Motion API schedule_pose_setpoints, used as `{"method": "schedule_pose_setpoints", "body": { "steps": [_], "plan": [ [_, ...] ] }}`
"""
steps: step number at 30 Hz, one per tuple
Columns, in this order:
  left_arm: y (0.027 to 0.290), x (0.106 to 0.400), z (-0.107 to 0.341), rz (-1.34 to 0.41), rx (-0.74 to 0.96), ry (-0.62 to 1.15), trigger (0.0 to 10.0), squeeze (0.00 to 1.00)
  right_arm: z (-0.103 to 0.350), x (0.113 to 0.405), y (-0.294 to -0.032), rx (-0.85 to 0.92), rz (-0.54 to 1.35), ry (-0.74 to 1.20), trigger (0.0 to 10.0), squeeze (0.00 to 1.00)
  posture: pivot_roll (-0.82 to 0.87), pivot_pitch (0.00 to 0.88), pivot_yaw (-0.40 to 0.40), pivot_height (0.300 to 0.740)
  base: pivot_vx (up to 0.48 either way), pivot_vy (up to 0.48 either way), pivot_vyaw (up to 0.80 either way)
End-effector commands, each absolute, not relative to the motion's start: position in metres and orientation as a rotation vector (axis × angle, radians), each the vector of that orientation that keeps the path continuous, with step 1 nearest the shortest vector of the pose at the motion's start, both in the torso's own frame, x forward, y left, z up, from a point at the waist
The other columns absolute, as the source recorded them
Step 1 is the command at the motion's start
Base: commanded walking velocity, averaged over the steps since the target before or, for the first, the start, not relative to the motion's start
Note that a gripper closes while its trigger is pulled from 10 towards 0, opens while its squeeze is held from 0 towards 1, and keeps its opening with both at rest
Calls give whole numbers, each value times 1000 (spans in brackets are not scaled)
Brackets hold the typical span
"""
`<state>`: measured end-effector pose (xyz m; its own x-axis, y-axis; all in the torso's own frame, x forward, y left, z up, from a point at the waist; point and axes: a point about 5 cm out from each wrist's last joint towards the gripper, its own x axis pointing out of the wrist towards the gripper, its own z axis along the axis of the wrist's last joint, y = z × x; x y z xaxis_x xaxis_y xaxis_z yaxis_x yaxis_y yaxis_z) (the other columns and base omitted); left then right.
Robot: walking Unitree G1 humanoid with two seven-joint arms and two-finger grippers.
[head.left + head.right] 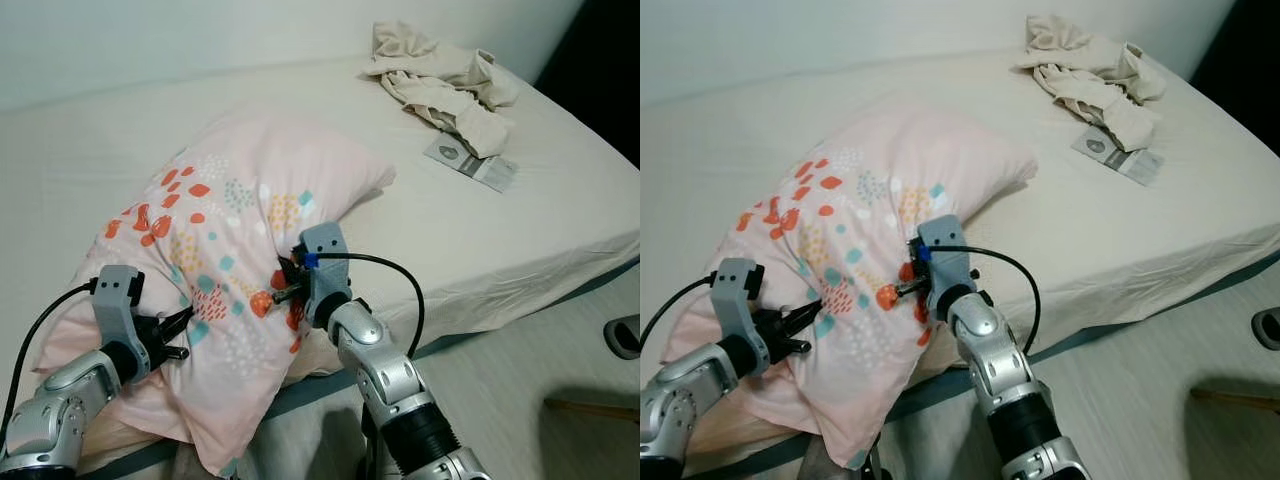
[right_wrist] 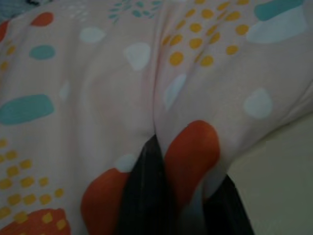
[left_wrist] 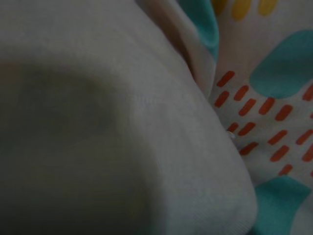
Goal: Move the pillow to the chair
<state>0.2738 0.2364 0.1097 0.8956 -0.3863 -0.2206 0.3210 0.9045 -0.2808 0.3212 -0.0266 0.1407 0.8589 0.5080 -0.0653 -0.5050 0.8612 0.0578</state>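
A pink pillow (image 1: pixel 235 230) with orange, teal and yellow spots lies on the bed's near left part, hanging over the front edge. My right gripper (image 1: pixel 284 288) is pressed into its near right side, its two black fingers (image 2: pixel 146 196) pinching a fold of the cover. My left gripper (image 1: pixel 178 333) grips the pillow's near left side, with cloth bunched at its fingers. The left wrist view is close on the pillow's cloth (image 3: pixel 146 122).
The bed (image 1: pixel 520 240) with a cream sheet stretches to the back and right. A crumpled beige garment (image 1: pixel 440 75) and a flat packet (image 1: pixel 470 160) lie at its far right. Light wooden floor (image 1: pixel 520 380) runs below the bed's front edge.
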Motion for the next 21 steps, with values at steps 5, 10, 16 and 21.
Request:
{"method": "schedule_pose_setpoints", "body": {
  "steps": [5, 10, 16, 21],
  "plan": [
    [229, 275, 107, -401, -235, 277, 0, 0, 141, 306, -7, 159, 567, 136, 10000, 1000, -26, 211, -54, 590, 0, 0, 0],
    [230, 275, 107, -400, -222, 279, 0, 0, 135, 315, -51, 128, 434, 130, 10000, 0, -28, 210, -56, 590, 0, 0, 0],
    [234, 276, 107, -383, -212, 272, 39, 118, 110, 318, -130, 29, 153, 204, 10000, 0, -38, 194, -60, 590, 0, 0, 0],
    [245, 270, 104, -359, -191, 295, 10000, 1000, 91, 303, -194, -75, -70, 232, 10000, 0, -37, 183, -64, 590, 0, 0, 0]
  ]
}}
